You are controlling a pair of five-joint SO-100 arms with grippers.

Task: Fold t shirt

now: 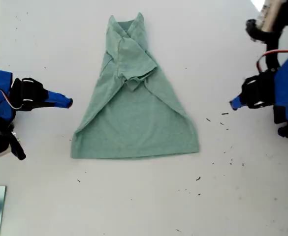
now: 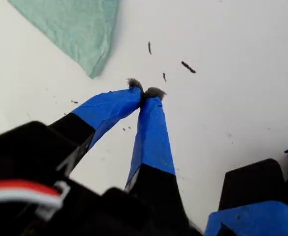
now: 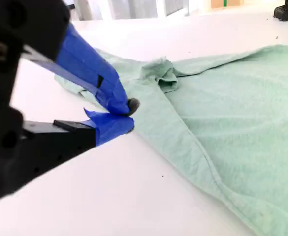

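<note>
Exterior view: a white table (image 1: pixel 144 206) flecked with dark specks (image 1: pixel 230 160) carries the t shirt (image 1: pixel 136 115) at its centre, pale sage green, both sides folded inward to a narrow neck, hem spread wide. My first gripper (image 1: pixel 234 103), at this view's right, and my second gripper (image 1: pixel 67 102), at its left, rest pressed together, both clear of the cloth.

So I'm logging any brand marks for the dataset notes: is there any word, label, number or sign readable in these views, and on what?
None can be read.
The t shirt is plain, with no print or visible tag.
My first gripper and my second gripper carry only plain blue tape.
The white table shows only dark specks, no writing.
</note>
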